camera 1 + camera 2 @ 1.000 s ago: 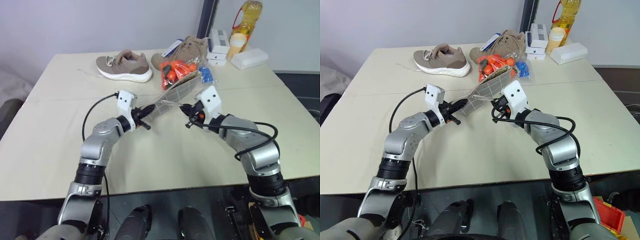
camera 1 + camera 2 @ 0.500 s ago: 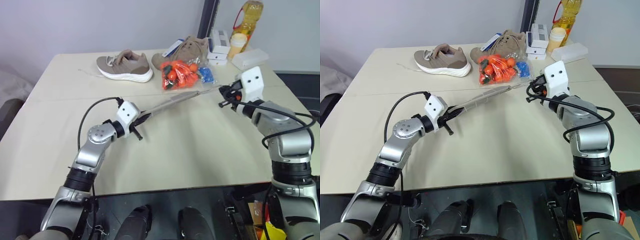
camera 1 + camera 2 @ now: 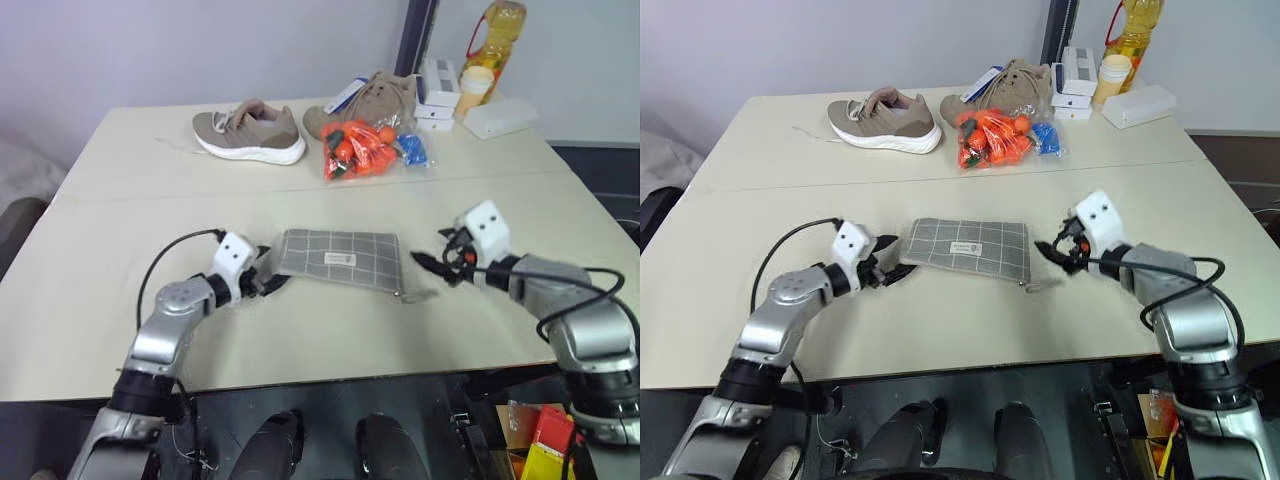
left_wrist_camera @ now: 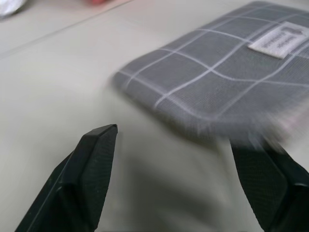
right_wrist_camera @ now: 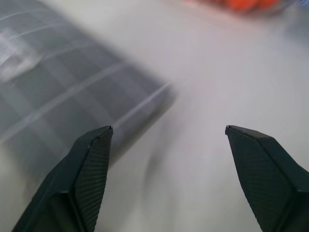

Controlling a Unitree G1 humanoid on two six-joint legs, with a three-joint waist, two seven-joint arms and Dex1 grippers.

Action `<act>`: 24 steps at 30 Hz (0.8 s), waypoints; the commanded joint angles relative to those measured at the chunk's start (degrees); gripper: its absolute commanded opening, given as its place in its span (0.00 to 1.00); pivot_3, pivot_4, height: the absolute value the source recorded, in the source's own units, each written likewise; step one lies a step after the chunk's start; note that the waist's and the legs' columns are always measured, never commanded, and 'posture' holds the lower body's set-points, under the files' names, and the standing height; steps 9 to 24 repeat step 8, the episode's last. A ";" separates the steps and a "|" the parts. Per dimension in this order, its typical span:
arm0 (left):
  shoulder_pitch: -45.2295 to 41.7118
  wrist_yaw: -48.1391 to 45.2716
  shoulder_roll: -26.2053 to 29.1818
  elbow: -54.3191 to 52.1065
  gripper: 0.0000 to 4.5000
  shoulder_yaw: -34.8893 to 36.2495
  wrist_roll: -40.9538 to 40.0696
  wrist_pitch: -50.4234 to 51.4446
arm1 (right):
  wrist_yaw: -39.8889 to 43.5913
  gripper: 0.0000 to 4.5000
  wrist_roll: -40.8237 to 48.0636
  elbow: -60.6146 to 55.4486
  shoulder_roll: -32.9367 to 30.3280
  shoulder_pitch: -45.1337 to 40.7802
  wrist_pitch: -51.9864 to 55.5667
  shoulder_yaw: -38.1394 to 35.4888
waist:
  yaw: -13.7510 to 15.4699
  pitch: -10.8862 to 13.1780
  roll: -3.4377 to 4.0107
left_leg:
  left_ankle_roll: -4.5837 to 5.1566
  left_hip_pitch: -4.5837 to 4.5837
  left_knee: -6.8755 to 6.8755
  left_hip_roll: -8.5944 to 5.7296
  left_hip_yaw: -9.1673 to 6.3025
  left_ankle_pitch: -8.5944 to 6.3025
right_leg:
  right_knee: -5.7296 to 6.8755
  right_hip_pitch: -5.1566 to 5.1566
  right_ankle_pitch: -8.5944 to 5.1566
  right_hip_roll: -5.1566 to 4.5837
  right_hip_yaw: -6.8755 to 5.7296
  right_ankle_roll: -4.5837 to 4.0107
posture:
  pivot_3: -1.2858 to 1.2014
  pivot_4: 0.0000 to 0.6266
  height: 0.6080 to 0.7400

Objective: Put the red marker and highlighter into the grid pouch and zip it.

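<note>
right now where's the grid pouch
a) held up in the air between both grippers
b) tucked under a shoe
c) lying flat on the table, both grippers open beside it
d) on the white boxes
c, the grid pouch lies flat on the table, with the left gripper and right gripper open at its ends, holding nothing.

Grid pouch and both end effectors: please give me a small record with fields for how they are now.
pouch: grid pouch lies flat on the table, label up
left end effector: open, at the pouch's left end, holding nothing
right end effector: open, apart from the pouch's right end, holding nothing
behind pouch: bag of orange items, two shoes
</note>
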 commanded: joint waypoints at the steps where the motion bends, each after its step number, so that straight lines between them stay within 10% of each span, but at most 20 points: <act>1: 3.97 3.24 0.01 -5.17 0.78 4.74 -2.27 2.26 | 2.94 0.79 1.33 -3.34 -1.41 2.77 -3.53 -1.53 | 0.09 0.00 0.00 | 0.00 0.00 0.02 0.00 0.00 0.00 | 0.00 0.01 0.00 0.00 0.00 0.00 | 0.52 0.24 1.00; 24: 10.20 8.85 -0.49 -7.07 0.78 11.55 -2.92 0.93 | 1.04 0.79 -0.84 2.37 -0.27 2.58 -8.45 -1.82 | 0.10 0.00 0.00 | 0.00 0.01 0.04 0.05 0.01 -0.01 | -0.02 0.03 -0.01 0.00 -0.02 -0.02 | 0.52 0.24 1.00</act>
